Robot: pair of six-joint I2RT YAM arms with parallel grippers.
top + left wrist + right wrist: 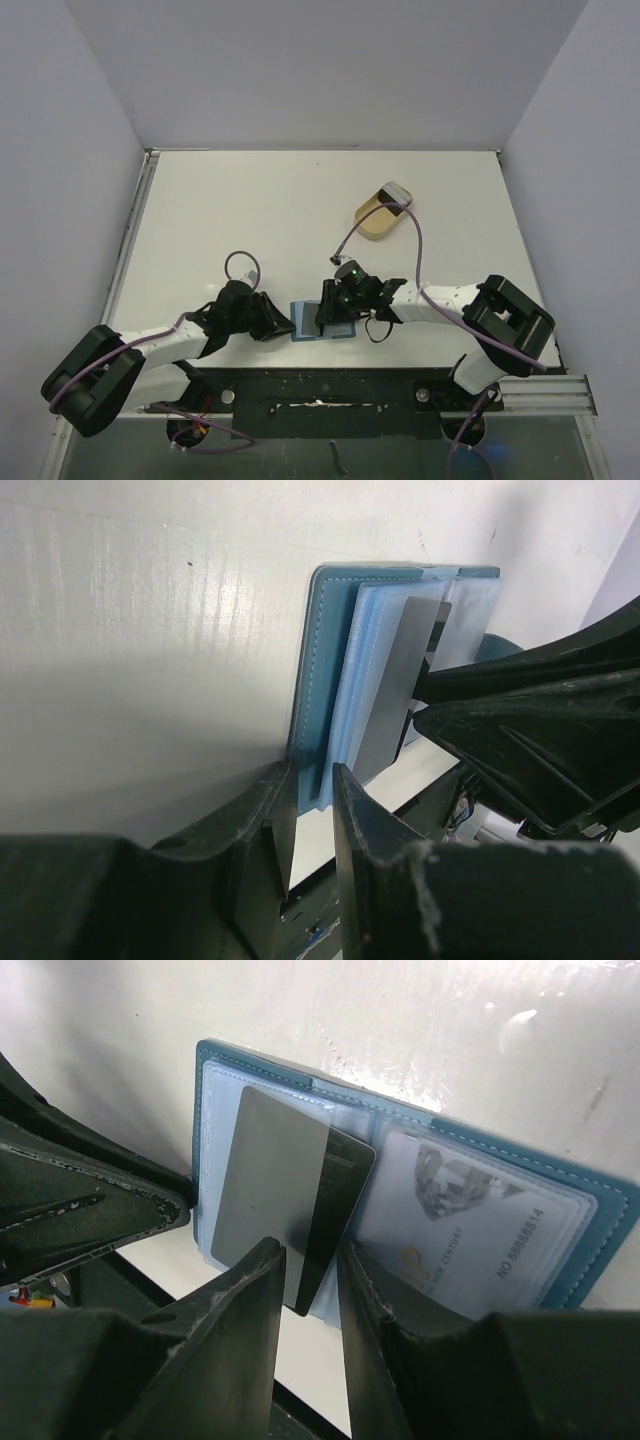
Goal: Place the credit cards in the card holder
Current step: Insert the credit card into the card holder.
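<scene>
The blue card holder lies open near the table's front edge. My left gripper pinches its left edge; in the left wrist view the blue layers fill the gap between the fingertips. A grey credit card sits partly in the left pocket, its right end sticking out toward the fold. My right gripper stands over that end, jaws a narrow gap apart, not clamping it. Another printed card sits in the right pocket. The grey card also shows in the left wrist view.
A tan oval dish stands at the back right. The two grippers face each other closely across the card holder; the left gripper's fingers show beside the card. The black base rail runs just in front.
</scene>
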